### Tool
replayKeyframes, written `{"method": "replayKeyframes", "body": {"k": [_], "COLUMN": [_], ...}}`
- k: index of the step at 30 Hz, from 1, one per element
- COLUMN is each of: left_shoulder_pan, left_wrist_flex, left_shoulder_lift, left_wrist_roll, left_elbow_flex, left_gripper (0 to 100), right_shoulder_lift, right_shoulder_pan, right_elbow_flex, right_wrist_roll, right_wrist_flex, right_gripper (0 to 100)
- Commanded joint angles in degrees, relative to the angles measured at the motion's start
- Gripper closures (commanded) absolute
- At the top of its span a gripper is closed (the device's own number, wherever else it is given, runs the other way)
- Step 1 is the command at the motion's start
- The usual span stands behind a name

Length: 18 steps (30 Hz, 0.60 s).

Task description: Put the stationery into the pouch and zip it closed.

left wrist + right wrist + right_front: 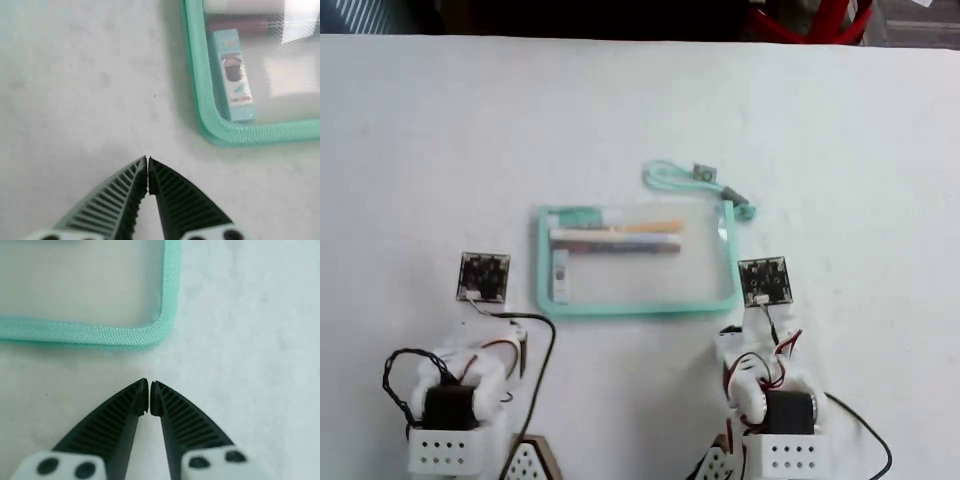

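- My left jaws are pressed together on nothing, tips just above the bare surface (pixel 820 120) and just off the near left corner of the pouch (pixel 640 310). As I judge it, that is a parked pose: close enough to steady the corner, not touching it.
- My right jaws are likewise shut and empty, pointing at the near right corner, with a strip of bare surface between tips and rim.
- The left arm (pixel 450 400) and the right arm (pixel 770 400) sit at the near edge, one on each side of the pouch, which leaves it uncovered from above.
- The pouch lies flat in the middle of the surface, long side left to right. The stationery (pixel 615 240) is inside, showing through the clear face and gathered toward the far and left sides.
- The zip puller (pixel 738 207) sits at the far right corner, where the strap (pixel 665 177) trails away on the far side. I take that as a zip run to its end – but I cannot tell whether the teeth are fully closed.
- Count: one pouch, one strap, two arms. Inside there are at least four pieces – a small box (pixel 232 75) at the left end, long pieces lying left to right and a teal piece at the far left. Where they overlap I cannot separate more.
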Motion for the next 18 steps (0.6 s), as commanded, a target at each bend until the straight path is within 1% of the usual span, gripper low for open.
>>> {"method": "replayKeyframes", "body": {"k": [1,18], "left_shoulder_pan": [0.75,0.84], "left_wrist_flex": [0.26,0.26], "left_shoulder_lift": [-0.31,-0.31], "left_wrist_roll": [0.18,0.18], "left_elbow_flex": [0.09,0.09], "left_gripper": [97,97], "right_shoulder_lift": [-0.22,-0.22], "right_shoulder_pan": [-0.04,0.13], "right_elbow_flex": [0.44,0.44], "right_wrist_roll": [-0.44,-0.53], "right_wrist_flex": [0.13,0.13], "right_gripper": [97.8,98.0]}}
